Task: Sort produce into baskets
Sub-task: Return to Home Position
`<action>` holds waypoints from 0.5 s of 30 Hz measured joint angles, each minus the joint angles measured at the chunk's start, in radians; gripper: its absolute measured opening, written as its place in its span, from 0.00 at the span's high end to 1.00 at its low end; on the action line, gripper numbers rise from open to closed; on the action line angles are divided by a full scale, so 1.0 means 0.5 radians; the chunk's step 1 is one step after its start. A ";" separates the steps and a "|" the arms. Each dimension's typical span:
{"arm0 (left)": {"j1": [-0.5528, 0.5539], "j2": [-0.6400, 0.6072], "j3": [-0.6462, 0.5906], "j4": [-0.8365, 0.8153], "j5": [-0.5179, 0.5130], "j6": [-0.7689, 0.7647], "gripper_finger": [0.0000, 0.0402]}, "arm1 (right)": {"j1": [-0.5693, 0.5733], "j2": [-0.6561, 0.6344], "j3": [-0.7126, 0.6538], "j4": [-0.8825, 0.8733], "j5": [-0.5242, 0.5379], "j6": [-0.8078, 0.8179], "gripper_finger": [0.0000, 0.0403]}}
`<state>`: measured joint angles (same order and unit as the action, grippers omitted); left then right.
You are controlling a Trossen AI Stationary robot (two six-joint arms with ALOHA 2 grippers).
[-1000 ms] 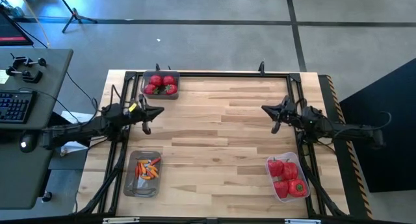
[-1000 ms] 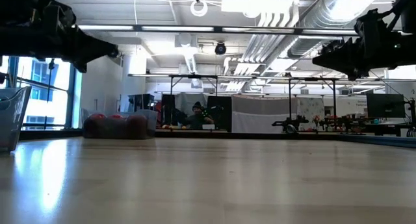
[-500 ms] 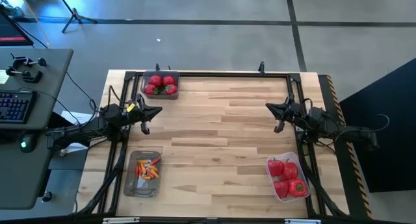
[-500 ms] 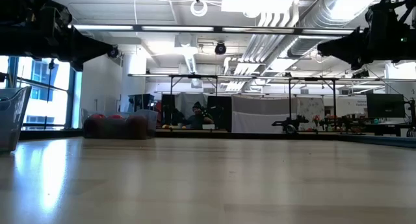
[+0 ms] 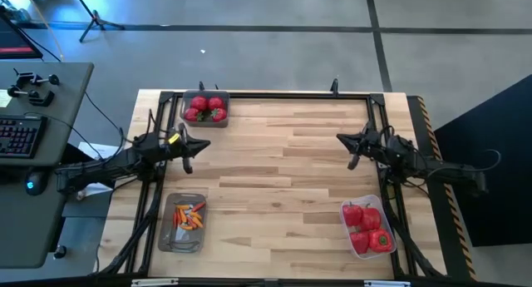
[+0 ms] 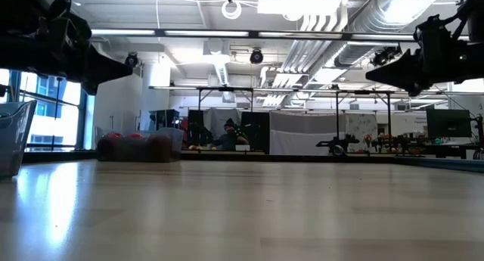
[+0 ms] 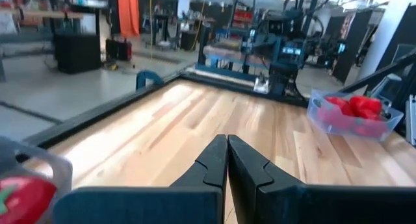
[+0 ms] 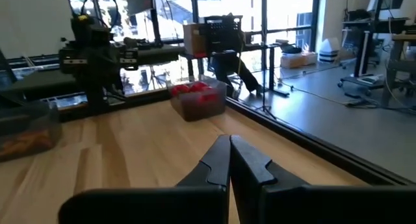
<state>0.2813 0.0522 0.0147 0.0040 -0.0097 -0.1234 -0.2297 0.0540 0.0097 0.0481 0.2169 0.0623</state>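
1. The left gripper [image 5: 199,145] is hovering over the left edge of the table [image 5: 274,170], and the left wrist view is showing its fingers pressed together with nothing between them. The right gripper [image 5: 342,140] is hanging over the right edge, likewise closed and empty. A dropped item is therefore not looking like the danger; the arms' own travel home is.
2. The basket of round red fruits [image 5: 204,123] is sitting at the far left corner, near the left gripper. If that arm is folding back with its wrist low, it could be clipping the clear wall and sliding or tipping a tub that is probably light.
3. The basket of slim orange and red pieces [image 5: 181,242] is lying at the near left corner, beside the left arm's base struts. A sideways swing during retreat could be nudging it toward the table's edge.
4. The basket of red bell peppers [image 5: 343,211] is resting at the near right corner, close under the right forearm. The peppers [image 5: 370,230] are filling it to about the rim, so a knock there could be rolling one out and undoing the sort.
5. No loose produce is showing on the bare wood, though a tiny piece may be escaping notice from above; if one is lying outside a tub, homing now would be leaving the job unfinished.
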 joint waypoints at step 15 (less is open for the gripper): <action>-0.002 0.178 0.000 0.001 -0.005 -0.115 1.00 | -0.026 0.037 0.000 0.000 -0.008 -0.074 1.00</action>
<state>0.2802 0.1410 0.0147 0.0044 -0.0120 -0.1810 -0.2424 0.0723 0.0097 0.0483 0.2130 0.0254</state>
